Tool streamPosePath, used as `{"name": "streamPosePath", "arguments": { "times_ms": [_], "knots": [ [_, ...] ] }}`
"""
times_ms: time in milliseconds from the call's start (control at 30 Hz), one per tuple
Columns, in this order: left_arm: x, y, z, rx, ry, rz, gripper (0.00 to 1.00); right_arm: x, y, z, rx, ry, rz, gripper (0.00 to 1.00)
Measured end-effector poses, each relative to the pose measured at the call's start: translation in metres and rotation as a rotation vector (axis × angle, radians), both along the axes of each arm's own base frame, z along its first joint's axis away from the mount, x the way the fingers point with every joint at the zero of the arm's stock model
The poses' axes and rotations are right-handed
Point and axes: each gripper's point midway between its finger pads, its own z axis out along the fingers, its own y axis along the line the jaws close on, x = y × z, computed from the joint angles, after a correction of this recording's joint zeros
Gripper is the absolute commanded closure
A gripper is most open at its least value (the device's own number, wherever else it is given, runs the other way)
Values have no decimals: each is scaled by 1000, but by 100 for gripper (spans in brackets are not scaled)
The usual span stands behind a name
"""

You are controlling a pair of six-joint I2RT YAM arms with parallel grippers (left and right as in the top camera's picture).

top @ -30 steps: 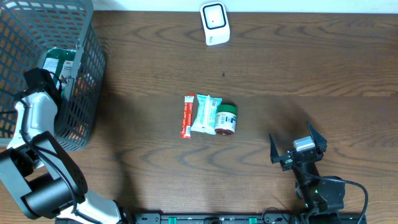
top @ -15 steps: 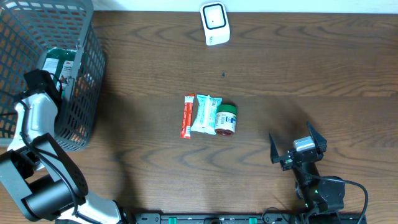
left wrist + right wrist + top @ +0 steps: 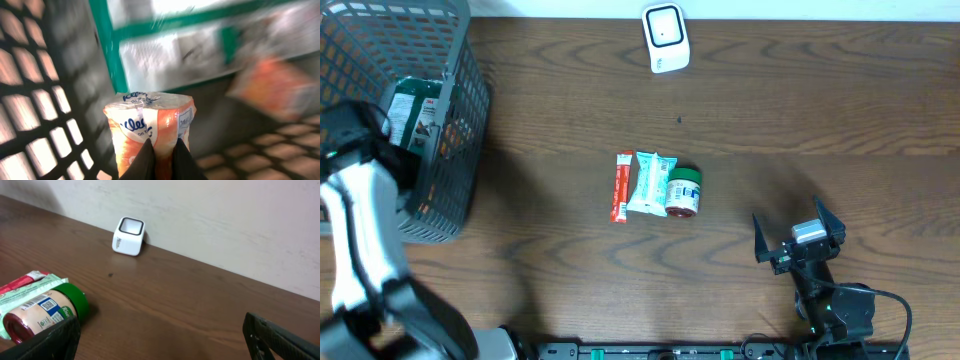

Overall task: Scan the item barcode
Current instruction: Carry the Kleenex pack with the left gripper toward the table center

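Observation:
In the left wrist view my left gripper [image 3: 165, 156] is shut on an orange and white tissue pack [image 3: 150, 120], pinching its lower middle inside the grey basket [image 3: 30, 100]. The picture is blurred with motion. From overhead the left arm [image 3: 360, 210] reaches over the basket [image 3: 360, 30] at the far left; the pack is hidden there. The white scanner [image 3: 665, 38] stands at the table's far edge, also in the right wrist view as the scanner [image 3: 129, 236]. My right gripper [image 3: 796, 236] rests open near the front right, holding nothing.
A red stick pack [image 3: 621, 186], a teal pouch [image 3: 650, 182] and a green-lidded jar [image 3: 684, 191] lie side by side mid-table; the jar [image 3: 45, 311] sits just left of my right gripper [image 3: 165, 347]. A green and white box [image 3: 415, 110] stands in the basket.
My left gripper has closed onto the tissue pack, and the left arm has risen over the basket. The right arm has stayed still.

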Motion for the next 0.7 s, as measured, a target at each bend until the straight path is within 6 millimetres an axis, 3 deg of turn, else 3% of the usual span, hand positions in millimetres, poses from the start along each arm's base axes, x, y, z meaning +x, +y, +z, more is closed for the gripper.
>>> {"name": "streamPosePath", "arguments": {
  "times_ms": [200, 333, 467, 700],
  "knots": [
    [-3, -3, 112, 158, -277, -38, 92, 0, 0, 0, 0, 0, 0, 1],
    [-4, -26, 159, 157, -415, -133, 93, 0, 0, 0, 0, 0, 0, 1],
    [6, -75, 191, 41, -569, -357, 92, 0, 0, 0, 0, 0, 0, 1],
    [19, -189, 197, -297, -684, -831, 93, 0, 0, 0, 0, 0, 0, 1]
  ]
}}
